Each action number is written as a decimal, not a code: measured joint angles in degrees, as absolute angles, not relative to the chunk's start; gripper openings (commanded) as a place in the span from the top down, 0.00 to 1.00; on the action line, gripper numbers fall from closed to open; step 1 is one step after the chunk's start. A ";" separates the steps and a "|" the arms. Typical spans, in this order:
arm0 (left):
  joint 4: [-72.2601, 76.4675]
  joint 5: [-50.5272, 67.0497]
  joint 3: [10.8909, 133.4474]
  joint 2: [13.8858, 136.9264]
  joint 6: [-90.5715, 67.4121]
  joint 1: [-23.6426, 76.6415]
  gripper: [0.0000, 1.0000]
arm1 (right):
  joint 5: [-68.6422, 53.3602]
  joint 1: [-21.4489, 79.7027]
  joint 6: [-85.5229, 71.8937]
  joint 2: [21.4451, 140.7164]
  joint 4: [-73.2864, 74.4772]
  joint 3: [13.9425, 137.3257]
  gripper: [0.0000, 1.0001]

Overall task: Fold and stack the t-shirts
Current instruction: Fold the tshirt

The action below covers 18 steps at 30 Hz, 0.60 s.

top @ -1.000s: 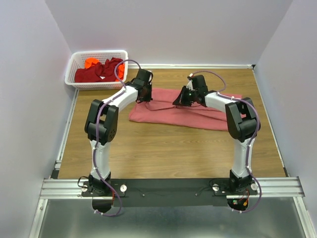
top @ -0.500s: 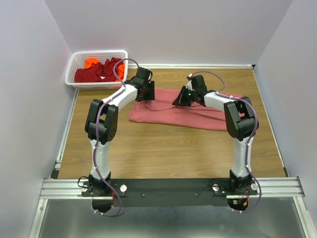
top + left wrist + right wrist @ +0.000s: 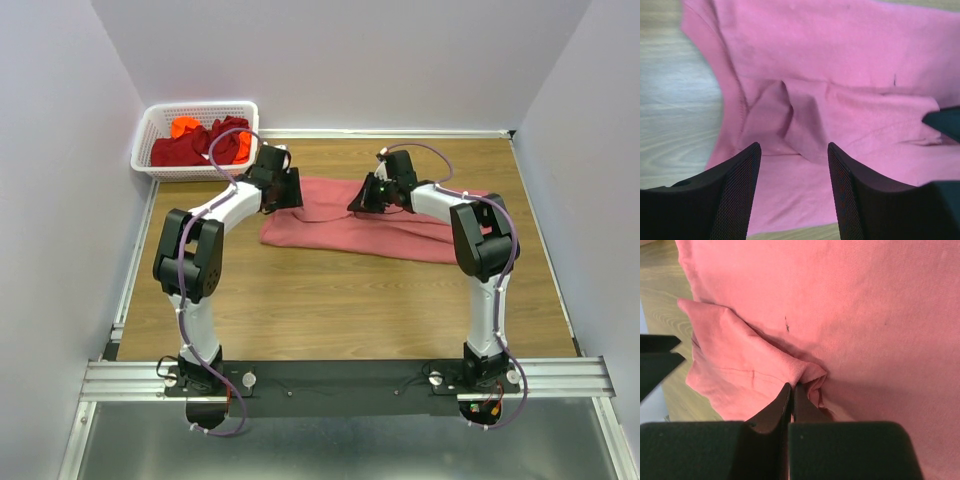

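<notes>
The salmon-pink t-shirt (image 3: 385,236) lies in a long folded band across the middle of the wooden table. My left gripper (image 3: 284,190) hovers over its left end, open, with nothing but cloth below its fingers (image 3: 793,150). A sleeve fold (image 3: 790,120) lies rumpled ahead of it. My right gripper (image 3: 362,198) is at the shirt's middle, shut on a pinched fold of the pink cloth (image 3: 791,386). A dark red t-shirt (image 3: 192,149) and a bright orange one (image 3: 183,127) are heaped in the basket.
The white lattice basket (image 3: 147,131) stands at the back left corner against the walls. Bare wood (image 3: 330,300) runs between the shirt and the arm bases. White walls close in the left, back and right sides.
My left gripper has opened, let go of the pink shirt's left end and drawn back a little to the left. The right gripper has stayed put, still pinching the cloth.
</notes>
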<state>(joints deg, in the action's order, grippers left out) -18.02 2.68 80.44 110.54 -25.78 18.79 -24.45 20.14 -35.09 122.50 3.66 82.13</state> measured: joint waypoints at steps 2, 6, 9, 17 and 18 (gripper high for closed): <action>-16.75 4.12 78.87 110.54 -26.11 18.83 0.32 | -24.53 20.14 -35.09 122.61 3.77 82.32 0.93; -14.31 6.72 76.95 110.61 -26.52 18.79 0.31 | -24.58 20.14 -35.09 122.63 3.92 82.43 0.93; -12.53 8.34 76.69 110.93 -26.85 18.46 0.30 | -24.62 20.14 -35.07 122.67 3.99 82.43 0.93; -9.06 10.90 76.55 112.73 -27.64 18.06 0.30 | -24.69 20.14 -35.07 122.72 4.08 82.46 0.93; -9.02 10.94 76.40 112.86 -27.70 18.06 0.30 | -24.69 20.14 -35.07 122.72 4.08 82.46 0.93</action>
